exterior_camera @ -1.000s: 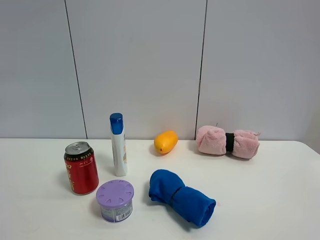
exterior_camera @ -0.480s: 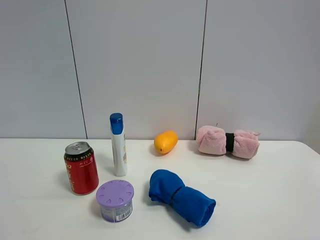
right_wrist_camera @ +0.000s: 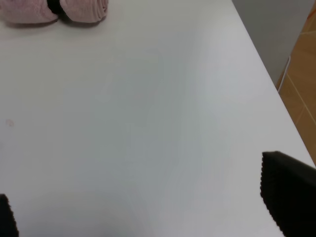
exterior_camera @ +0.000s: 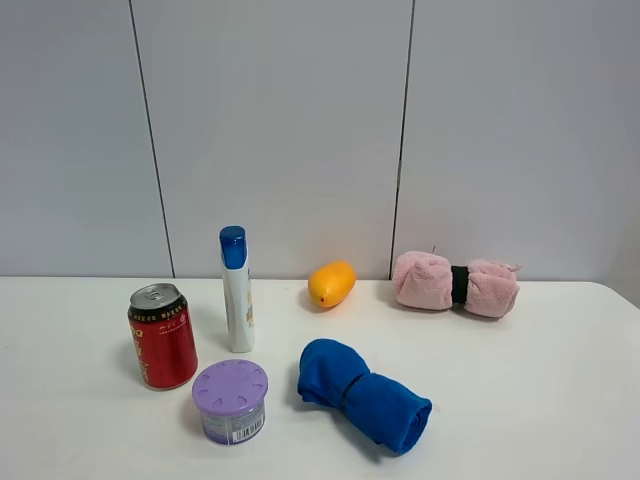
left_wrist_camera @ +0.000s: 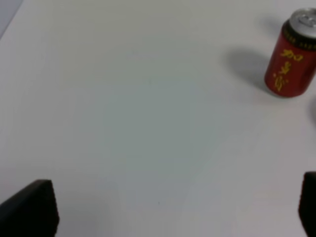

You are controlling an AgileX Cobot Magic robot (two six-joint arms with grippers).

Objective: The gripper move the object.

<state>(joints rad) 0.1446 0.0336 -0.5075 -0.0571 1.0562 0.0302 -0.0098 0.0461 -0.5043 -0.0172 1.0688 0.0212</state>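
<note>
- In the lower left of the exterior high view, the object (exterior_camera: 231, 400) stood upright on the white worktop (exterior_camera: 520, 400), just in front of the red soda can (exterior_camera: 162, 336) and of the white bottle with the blue cap (exterior_camera: 236, 290), close to both, though I cannot tell if it touched them.
- The rolled blue cloth (exterior_camera: 365, 394) lay near it on the right side of the frame, with a clear gap between them.
- Neither arm appeared in this view. The left hand (left_wrist_camera: 163, 212) showed only two dark fingertips at the lower corners of the left wrist picture, far apart, so it was released and held nothing.
- The right hand (right_wrist_camera: 143, 197) was the same: its fingertips sat at the lower corners of the right wrist picture, spread wide over bare worktop.
- The left wrist picture had the soda can at its upper right, and the object stands beside that can, so I judge that the left hand was the nearer one. The right wrist picture showed only the pink rolled towel (right_wrist_camera: 54, 11) at its top edge.
- The object was round and squat, with its axis vertical and its slotted lid facing up. It had no long side, so a grip from above could probably come from any direction; the barcode label faced the lower edge of the frame.
</note>
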